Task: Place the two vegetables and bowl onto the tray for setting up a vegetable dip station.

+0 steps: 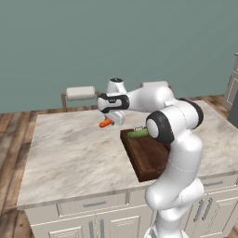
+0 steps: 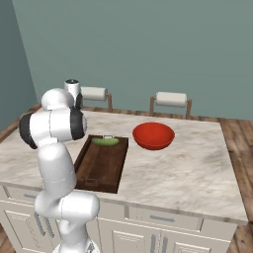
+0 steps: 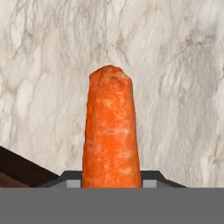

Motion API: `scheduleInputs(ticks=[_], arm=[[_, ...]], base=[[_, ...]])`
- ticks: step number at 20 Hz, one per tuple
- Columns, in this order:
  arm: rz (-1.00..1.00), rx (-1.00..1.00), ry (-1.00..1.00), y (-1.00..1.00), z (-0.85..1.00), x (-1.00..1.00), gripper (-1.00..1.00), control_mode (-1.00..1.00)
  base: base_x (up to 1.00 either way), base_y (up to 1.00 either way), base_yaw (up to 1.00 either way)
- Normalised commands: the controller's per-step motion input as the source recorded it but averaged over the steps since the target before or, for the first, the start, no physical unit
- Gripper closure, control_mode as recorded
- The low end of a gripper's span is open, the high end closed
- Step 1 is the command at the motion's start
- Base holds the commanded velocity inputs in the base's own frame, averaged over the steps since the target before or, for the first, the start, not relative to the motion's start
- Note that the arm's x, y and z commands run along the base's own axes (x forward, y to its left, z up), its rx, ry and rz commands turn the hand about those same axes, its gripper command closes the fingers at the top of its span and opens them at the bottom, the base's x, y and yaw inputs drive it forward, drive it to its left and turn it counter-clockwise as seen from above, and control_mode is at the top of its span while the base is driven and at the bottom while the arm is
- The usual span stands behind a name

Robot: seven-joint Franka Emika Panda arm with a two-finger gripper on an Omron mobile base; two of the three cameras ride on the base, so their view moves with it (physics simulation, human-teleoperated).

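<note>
My gripper (image 1: 113, 119) is shut on the stubby orange carrot (image 1: 106, 123), low over the marble counter just left of the tray's far end. The hand view has the carrot (image 3: 109, 131) standing up between the fingertips of the gripper (image 3: 111, 180), with a corner of the tray (image 3: 17, 173) at lower left. The dark brown wooden tray (image 1: 142, 160) (image 2: 101, 168) lies near the counter's front edge. The green cucumber-like vegetable (image 1: 138, 133) (image 2: 105, 142) lies across its far end. The red-orange bowl (image 2: 153, 135) sits on the counter to the right of the tray.
The marble island counter (image 1: 69, 153) (image 2: 197, 168) has bare room left of the tray and right of the bowl. Two white-cushioned stools (image 2: 94, 93) (image 2: 171, 99) stand behind its far edge. Drawers and cabinet doors (image 1: 93, 223) line the front.
</note>
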Motion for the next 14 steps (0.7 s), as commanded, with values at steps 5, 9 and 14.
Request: scheduleInputs(ticks=[5,9,14], arm=[[-0.2,0.0,0.0,-0.45,0.0,-0.07,1.0,-1.0],[-0.18,0.0,0.0,-0.53,0.0,-0.17,1.0,-1.0],[-0.14,0.0,0.0,-0.59,0.0,-0.23,1.0,-1.0]], base=[[0.0,0.0,0.0],[0.0,0.0,0.0],[0.0,0.0,0.0]])
